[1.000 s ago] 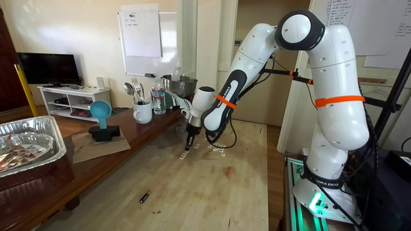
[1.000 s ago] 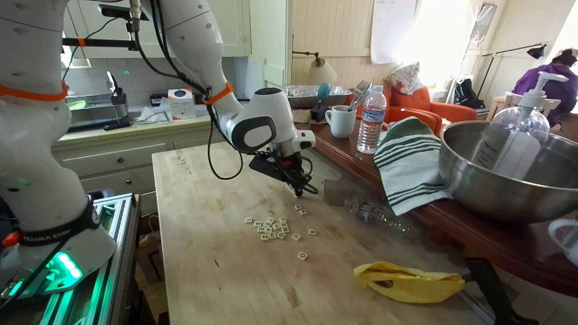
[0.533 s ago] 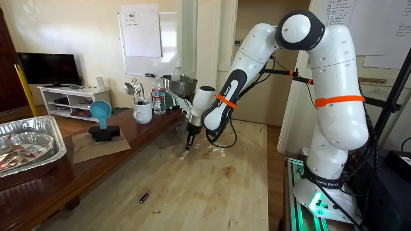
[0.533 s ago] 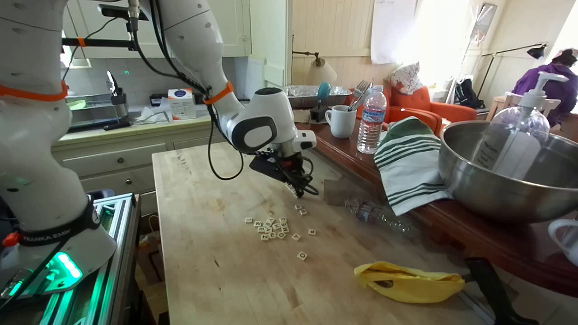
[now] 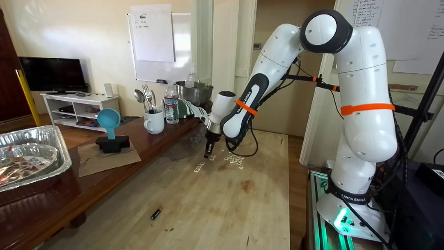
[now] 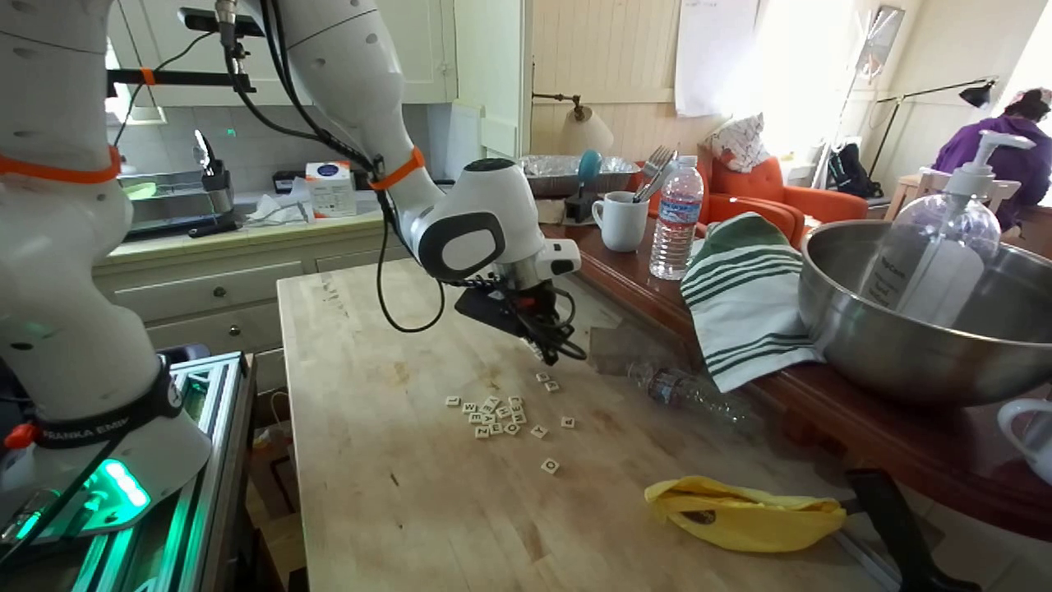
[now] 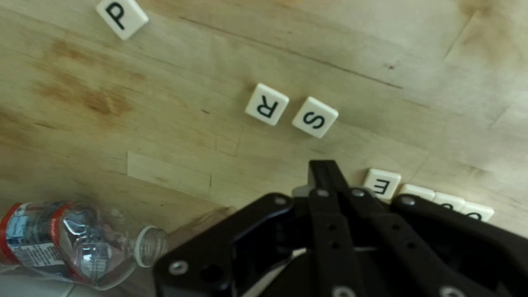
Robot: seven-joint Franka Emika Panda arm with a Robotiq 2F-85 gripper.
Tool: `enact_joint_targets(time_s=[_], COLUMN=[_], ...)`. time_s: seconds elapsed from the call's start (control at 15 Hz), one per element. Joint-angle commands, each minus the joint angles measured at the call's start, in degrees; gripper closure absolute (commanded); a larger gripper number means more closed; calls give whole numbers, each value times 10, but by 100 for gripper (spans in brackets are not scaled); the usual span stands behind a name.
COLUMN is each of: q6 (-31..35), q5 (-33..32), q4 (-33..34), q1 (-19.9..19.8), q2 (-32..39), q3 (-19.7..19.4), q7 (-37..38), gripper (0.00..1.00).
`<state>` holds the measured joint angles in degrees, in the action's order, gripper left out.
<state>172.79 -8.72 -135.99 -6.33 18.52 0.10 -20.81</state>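
Pincer (image 7: 323,165): here we are, fingers together, tips hovering over the surface (image 6: 394,510).
Tile row (image 7: 425,192): just beside those tips, headed by the E tile (image 7: 382,183), partly covered by the pincer in our wrist view.
Loose pair: R tile (image 7: 267,104) and S tile (image 7: 315,117), a slim gap apart, wood showing between them and the row.
Tile heap (image 6: 496,414): look, well in from the surface's edge!
Dark ledge (image 5: 133,139): near it we catch a bottle (image 7: 95,247) on its side.
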Motion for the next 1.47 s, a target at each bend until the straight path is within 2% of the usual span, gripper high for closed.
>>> enact_joint_targets(time_s=[0.0,0.33,1.4], q6=[-18,-19,-33], q5=[-25,-42,-46], q4=[-20,-18,9], q1=[-6,3,1], q2=[-26,-25,15], q3=[-14,-46,-51], q7=[-7,9,6], gripper=[100,100,100])
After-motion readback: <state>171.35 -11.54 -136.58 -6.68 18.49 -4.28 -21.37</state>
